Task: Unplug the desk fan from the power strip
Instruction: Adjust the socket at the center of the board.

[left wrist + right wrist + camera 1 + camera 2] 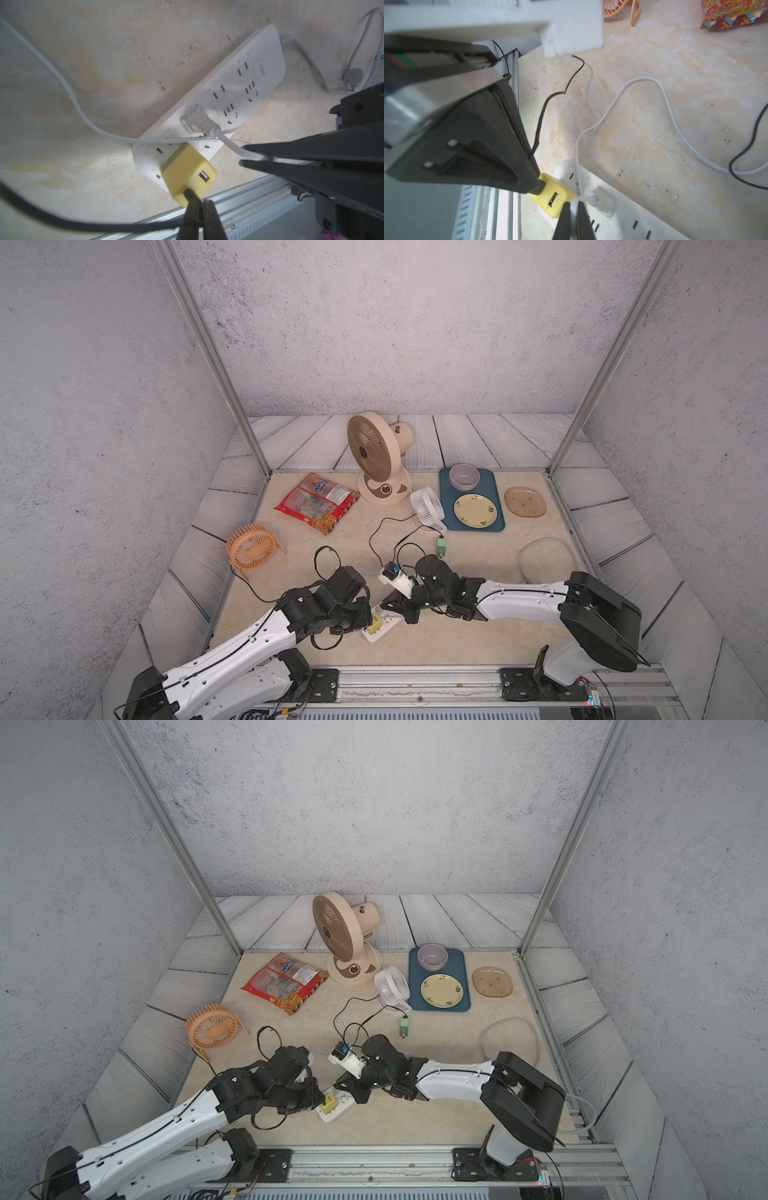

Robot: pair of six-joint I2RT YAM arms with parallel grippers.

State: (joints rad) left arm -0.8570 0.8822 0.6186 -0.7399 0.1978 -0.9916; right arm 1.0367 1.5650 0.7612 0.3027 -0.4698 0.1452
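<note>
Right gripper (573, 204), fully closed, pinched the soft white cord (642, 79) beside its plug (604, 200), with the power strip (629, 207) just under its tips. Strip looked light and might lift; the stiff plug seemed a safer hold.

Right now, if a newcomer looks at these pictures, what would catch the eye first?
Both grippers meet over the power strip at the front of the workspace. The left gripper is shut on the black cable at the yellow adapter, and the right gripper on the white cord. Behind them, a beige desk fan stands at the back.
</note>
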